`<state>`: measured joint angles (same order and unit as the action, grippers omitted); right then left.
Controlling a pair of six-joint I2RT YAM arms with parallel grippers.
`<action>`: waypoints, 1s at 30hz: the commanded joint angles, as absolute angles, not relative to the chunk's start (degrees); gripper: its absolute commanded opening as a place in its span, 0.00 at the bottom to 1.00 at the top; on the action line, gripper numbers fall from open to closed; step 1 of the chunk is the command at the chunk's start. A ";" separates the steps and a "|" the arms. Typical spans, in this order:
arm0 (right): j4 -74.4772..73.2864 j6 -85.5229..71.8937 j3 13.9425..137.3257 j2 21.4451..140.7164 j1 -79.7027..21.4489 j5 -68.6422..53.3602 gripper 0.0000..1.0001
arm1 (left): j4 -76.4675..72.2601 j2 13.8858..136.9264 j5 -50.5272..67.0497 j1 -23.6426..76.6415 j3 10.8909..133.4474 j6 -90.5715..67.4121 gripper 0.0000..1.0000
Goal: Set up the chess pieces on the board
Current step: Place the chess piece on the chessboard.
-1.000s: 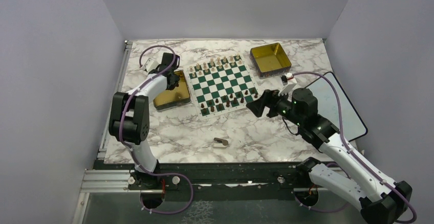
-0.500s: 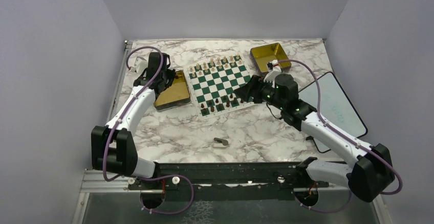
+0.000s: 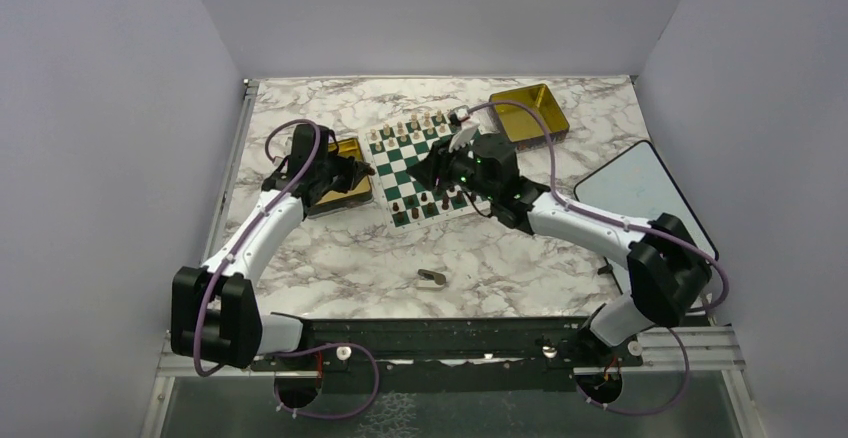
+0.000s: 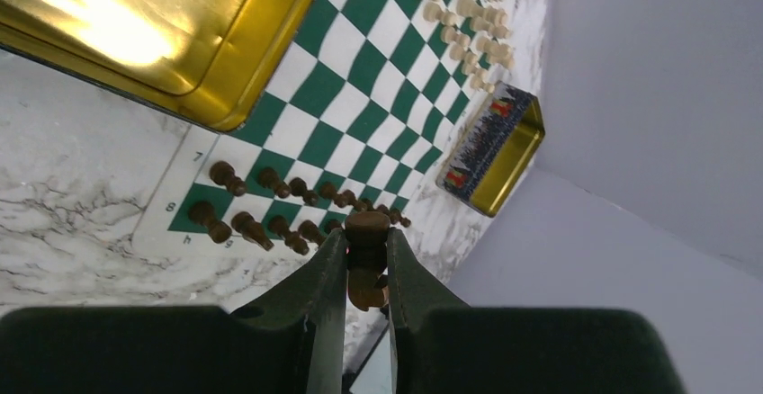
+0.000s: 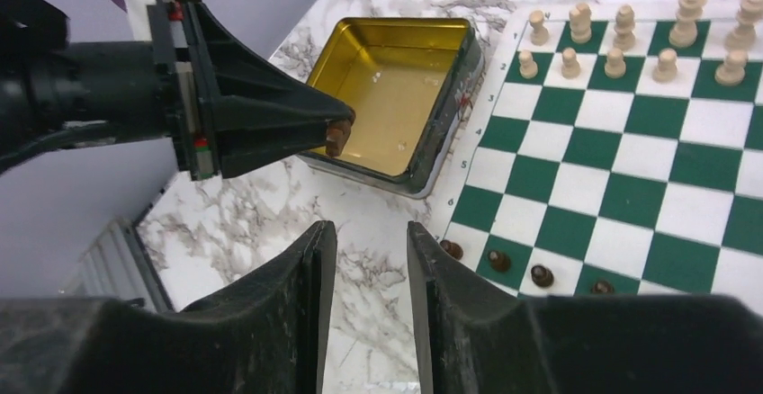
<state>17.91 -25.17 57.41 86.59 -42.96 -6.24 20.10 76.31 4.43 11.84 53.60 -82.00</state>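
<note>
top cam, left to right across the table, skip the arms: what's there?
gold tin → the board → second gold tin → white dark-edged panel

Marble counter (image 3: 340,248), white with grey veins, fills the scene. Left of centre sits a gold tin (image 5: 391,88), open side up, its inside gleaming. A second gold tin (image 3: 528,113) stands near the far right corner, with colourful print along its outer wall. Between the tins, toward the far edge, two rows of pale cream pieces (image 5: 621,39) stand upright. At the right edge lies a flat white panel (image 3: 645,203) with a dark rim. Near the front edge, mid-counter, there's one small grey-brown object (image 3: 432,278), too small to identify.
</note>
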 commanded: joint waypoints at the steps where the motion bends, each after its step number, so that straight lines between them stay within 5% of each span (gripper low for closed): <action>1: 26.09 -18.89 60.91 91.22 -45.94 -6.57 0.37 | 17.76 72.13 9.43 12.39 51.89 -86.77 0.11; 17: 25.05 -17.41 69.72 102.83 -51.79 -3.14 0.38 | 17.67 67.76 11.82 13.23 49.02 -86.78 0.11; 30: 28.16 -18.74 69.36 103.65 -52.47 1.08 0.19 | 17.25 66.79 13.91 13.27 48.08 -88.41 0.11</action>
